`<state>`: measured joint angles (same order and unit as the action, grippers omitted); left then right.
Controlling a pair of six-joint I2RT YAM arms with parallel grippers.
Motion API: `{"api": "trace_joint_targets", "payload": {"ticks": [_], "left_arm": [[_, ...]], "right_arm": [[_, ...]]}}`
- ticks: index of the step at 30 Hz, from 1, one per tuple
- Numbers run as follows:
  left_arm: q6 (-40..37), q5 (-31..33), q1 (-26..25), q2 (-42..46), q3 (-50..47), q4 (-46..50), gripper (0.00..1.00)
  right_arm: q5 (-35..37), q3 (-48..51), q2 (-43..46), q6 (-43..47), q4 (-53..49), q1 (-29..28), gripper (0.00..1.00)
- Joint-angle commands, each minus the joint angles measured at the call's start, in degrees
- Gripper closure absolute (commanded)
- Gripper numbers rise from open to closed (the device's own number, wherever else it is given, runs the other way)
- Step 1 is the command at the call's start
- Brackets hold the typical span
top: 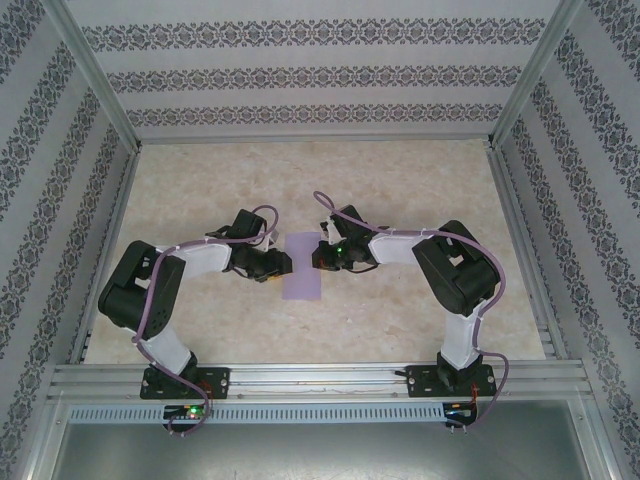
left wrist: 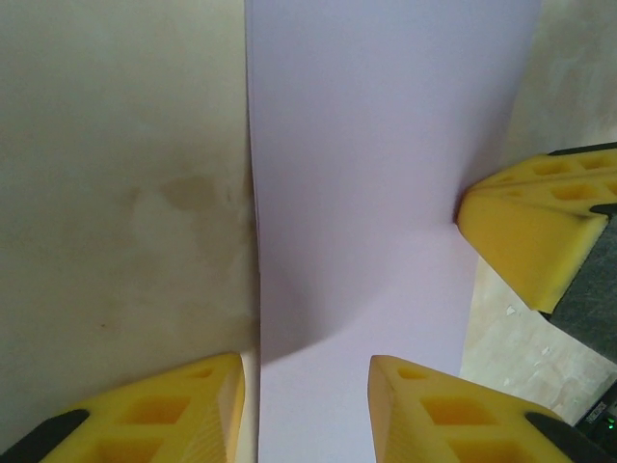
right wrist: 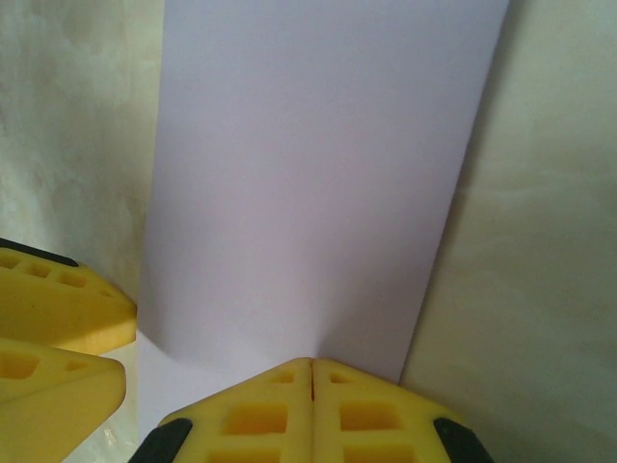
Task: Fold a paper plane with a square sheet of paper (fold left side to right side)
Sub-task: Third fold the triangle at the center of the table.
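Yellow wedge-shaped fingers (right wrist: 260, 420) touch smooth, matte lilac rectangular paper (right wrist: 308, 174).

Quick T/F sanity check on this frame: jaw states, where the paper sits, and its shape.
1. The left gripper has its jaws shut. False: they are open, with the fingers spread apart at the left edge of the lilac sheet.
2. The right gripper has its jaws shut, with the tips together at the sheet's edge. True.
3. The sheet lies on the table between the two grippers. True.
4. From above, the sheet shows as a full square. False: it shows as a narrow rectangle, clearly longer than it is wide.
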<state>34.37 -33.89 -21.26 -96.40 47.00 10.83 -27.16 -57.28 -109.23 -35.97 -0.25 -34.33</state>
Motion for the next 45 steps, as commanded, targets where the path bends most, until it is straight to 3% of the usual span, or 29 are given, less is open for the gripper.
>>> {"api": "trace_joint_targets", "payload": {"ticks": [1, 13, 45], "left_arm": [[0.5, -1.2, 0.2, -1.4, 0.4, -1.5, 0.62], [2.0, -3.4, 0.0, -1.7, 0.1, -4.5, 0.65], [3.5, -0.7, 0.1, 1.1, -1.0, -4.7, 0.64]], "right_arm": [[1.6, 0.3, -0.6, 1.0, -4.6, 0.4, 1.00], [1.3, 0.3, -0.8, 1.0, -4.3, 0.4, 1.00], [1.1, 0.6, -0.7, 0.8, -3.6, 0.4, 1.00]]}}
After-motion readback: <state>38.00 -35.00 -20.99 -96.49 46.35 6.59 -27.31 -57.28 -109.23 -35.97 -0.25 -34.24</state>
